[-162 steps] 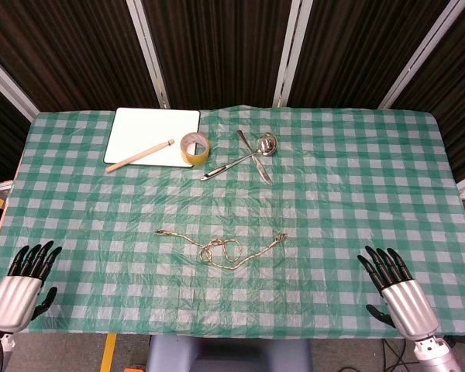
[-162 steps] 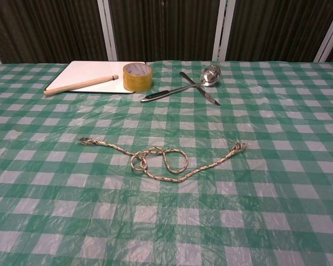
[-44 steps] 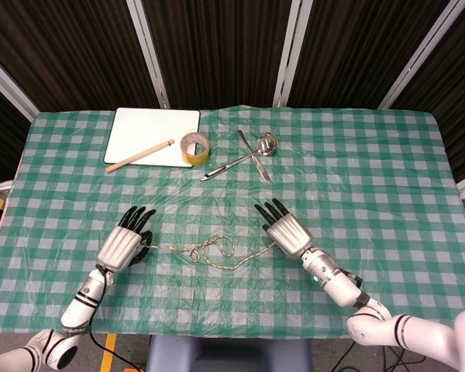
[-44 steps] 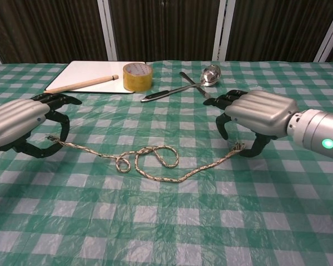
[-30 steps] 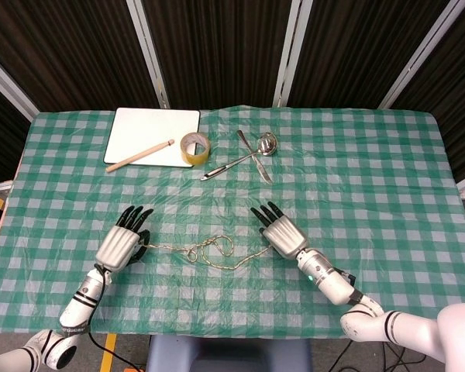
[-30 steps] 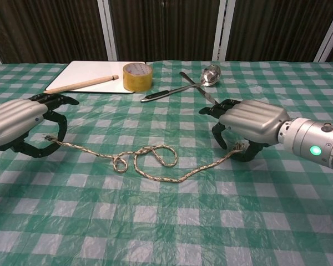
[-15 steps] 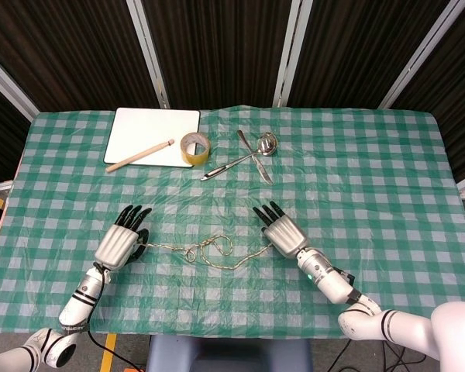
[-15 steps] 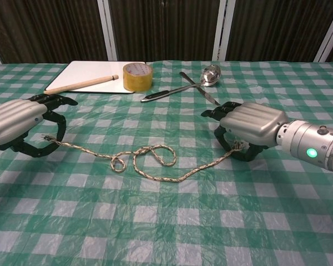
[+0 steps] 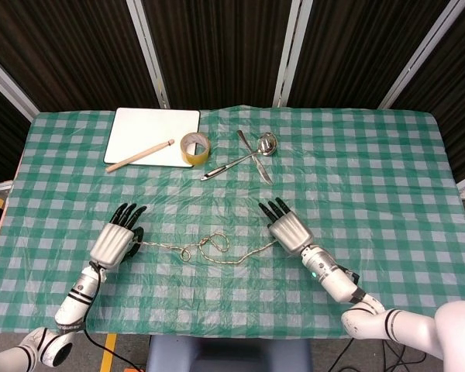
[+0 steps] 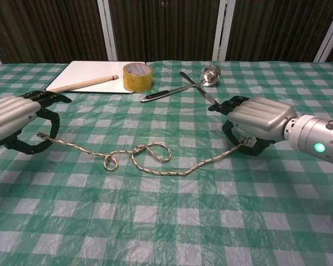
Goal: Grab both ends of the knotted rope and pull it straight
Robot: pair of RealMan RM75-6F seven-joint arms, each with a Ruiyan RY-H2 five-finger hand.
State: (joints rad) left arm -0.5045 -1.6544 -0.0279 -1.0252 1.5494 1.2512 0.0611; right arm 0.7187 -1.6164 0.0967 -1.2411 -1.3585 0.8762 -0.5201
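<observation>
A thin tan rope (image 9: 205,248) lies across the green checked tablecloth, with a loose looped knot (image 10: 150,152) near its middle. My left hand (image 9: 116,242) sits at the rope's left end (image 10: 43,135) and pinches it between thumb and curled fingers. My right hand (image 9: 288,230) holds the frayed right end (image 10: 245,143) the same way, low over the cloth. In the chest view the left hand (image 10: 16,122) is at the left edge and the right hand (image 10: 258,123) at mid-right. Between them the rope sags in a curve.
At the back of the table lie a white board (image 9: 155,130) with a wooden stick (image 9: 139,155) across it, a yellow tape roll (image 9: 194,147), and a metal ladle (image 9: 252,155) crossed with a knife (image 10: 208,95). The table's front edge (image 9: 217,335) is near both forearms.
Both hands have moved apart, the left one leftward and the right one rightward, each dragging its rope end. The rope is more stretched and the knot's loops have shifted left.
</observation>
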